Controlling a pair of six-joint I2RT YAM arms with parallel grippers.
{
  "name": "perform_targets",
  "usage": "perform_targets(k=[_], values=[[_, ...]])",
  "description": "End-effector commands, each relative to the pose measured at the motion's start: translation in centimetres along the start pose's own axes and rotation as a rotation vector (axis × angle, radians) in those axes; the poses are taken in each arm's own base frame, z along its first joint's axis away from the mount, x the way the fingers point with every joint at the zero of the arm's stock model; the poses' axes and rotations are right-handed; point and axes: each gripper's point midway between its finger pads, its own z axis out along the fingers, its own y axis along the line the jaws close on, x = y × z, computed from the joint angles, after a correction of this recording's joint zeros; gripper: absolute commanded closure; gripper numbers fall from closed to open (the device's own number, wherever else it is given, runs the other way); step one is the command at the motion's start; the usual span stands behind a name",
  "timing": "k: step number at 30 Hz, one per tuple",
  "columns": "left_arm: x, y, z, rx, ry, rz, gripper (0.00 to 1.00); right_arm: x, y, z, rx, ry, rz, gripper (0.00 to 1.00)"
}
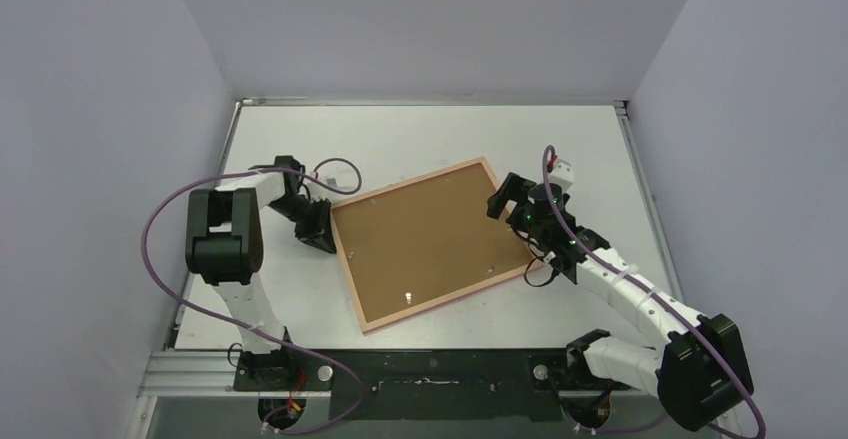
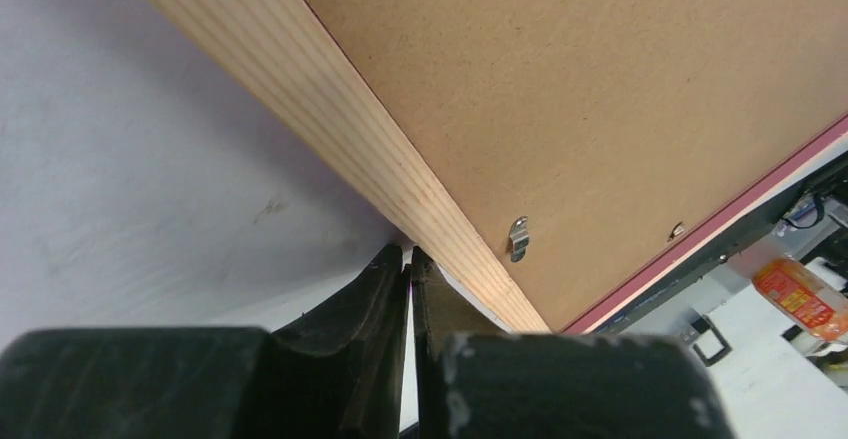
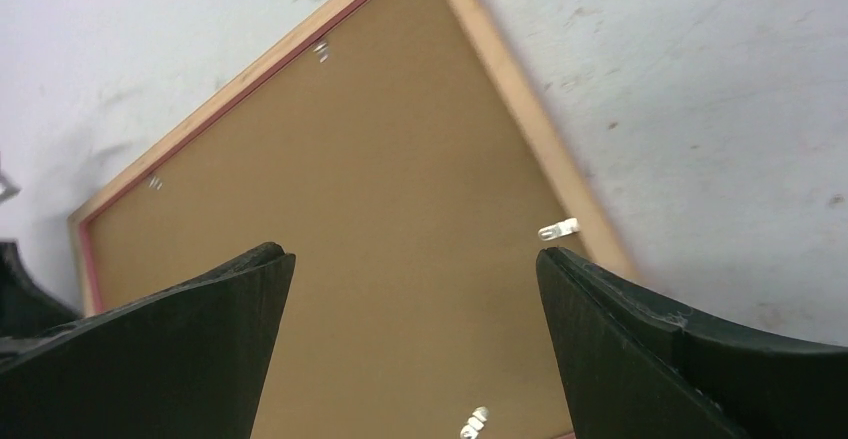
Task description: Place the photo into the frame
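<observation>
The frame [image 1: 349,269] lies flat on the white table, back side up, with a pale wood border and a pink inner edge. A brown backing panel [image 1: 430,244] fills it. The photo is hidden. My left gripper [image 1: 325,239] is shut, its tips low on the table against the frame's left outer edge [image 2: 330,99], with nothing between the fingers [image 2: 385,279]. My right gripper [image 1: 515,209] hangs open over the frame's right side, and through its jaws I see the backing panel [image 3: 380,159] and the border [image 3: 520,89].
Small metal tabs [image 2: 517,237] [image 3: 558,229] sit along the inside of the border on the backing. Grey walls close in the table on the left, the back and the right. Purple cables loop beside both arms. The black base rail [image 1: 440,369] runs along the near edge.
</observation>
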Motion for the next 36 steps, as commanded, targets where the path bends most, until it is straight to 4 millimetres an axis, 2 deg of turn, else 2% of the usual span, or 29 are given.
perform_targets(k=[1,8,11,15,18,21,27,36], values=[[-4.2,-3.1,1.0,0.037,-0.079,0.104,0.93,1.9,4.2,0.0,-0.147,0.041,0.017,0.03],[-6.4,-7.5,2.5,0.095,-0.091,0.146,0.94,5.5,10.3,0.5,-0.311,0.094,-0.007,0.06],[-6.7,-7.9,1.9,0.120,-0.094,0.131,0.94,7.0,13.4,0.7,-0.418,0.128,-0.016,0.06],[-6.8,-7.3,-0.2,0.164,-0.127,0.088,0.93,9.2,18.5,0.2,-0.564,0.171,-0.064,0.04],[-6.5,-7.7,-1.3,0.197,-0.145,0.078,0.93,11.2,21.7,-0.3,-0.665,0.201,-0.093,0.05],[-6.4,-8.6,-1.2,0.236,-0.151,0.065,0.93,13.5,23.9,-0.5,-0.718,0.231,-0.122,0.05],[-6.4,-9.1,-0.2,0.229,-0.157,0.073,0.93,16.9,26.6,-0.3,-0.767,0.265,-0.140,0.06],[-5.9,-8.0,1.4,0.211,-0.120,0.048,0.92,18.6,27.8,0.7,-0.781,0.295,-0.149,0.06]])
